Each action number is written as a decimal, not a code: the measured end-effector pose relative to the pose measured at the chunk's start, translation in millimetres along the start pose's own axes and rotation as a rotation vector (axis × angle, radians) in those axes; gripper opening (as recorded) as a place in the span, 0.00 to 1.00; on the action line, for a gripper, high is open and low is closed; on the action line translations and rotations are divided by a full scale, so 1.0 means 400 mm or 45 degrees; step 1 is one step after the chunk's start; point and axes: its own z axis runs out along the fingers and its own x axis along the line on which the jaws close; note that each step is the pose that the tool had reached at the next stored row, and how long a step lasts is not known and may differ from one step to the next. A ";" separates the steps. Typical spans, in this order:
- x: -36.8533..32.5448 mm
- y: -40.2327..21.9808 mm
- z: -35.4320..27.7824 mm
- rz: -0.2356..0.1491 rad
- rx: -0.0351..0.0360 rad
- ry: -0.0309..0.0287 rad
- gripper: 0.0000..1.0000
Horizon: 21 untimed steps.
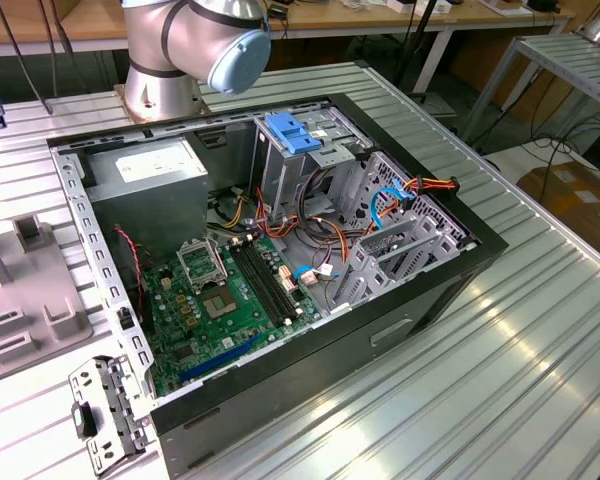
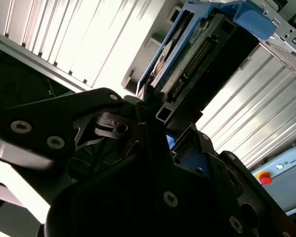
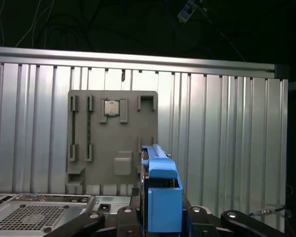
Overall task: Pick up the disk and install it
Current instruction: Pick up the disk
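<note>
Ribbed bare-metal table [image 1: 540,340] — smooth blue plastic rails on the disk [image 3: 163,202].

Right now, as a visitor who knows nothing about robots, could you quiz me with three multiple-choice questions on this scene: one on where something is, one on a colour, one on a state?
1. Where is the disk?
A. on the floor
B. held in the gripper
C. in a person's hand

2. What colour are the disk's side rails?
A. blue
B. red
C. yellow

3. How is the computer case?
A. closed up
B. wrapped in plastic
C. open, its inside showing

Answers:
1 B: both wrist views show the gripper clamped on the disk.
2 A: the rail between the gripper's sides is plainly blue in the first wrist view.
3 C: the exterior view shows the green motherboard and the cables inside the case.
</note>
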 end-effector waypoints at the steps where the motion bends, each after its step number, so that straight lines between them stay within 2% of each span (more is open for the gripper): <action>1: 0.000 -0.004 0.000 0.000 -0.0001 0.0001 0.37; 6: 0.001 -0.020 -0.001 0.000 -0.0001 0.0001 0.37; 10: 0.001 -0.040 -0.002 0.000 -0.0001 0.0001 0.37; 18: 0.002 -0.063 -0.003 0.000 0.0000 0.0001 0.37; 21: 0.003 -0.085 -0.004 0.000 0.0000 0.0000 0.37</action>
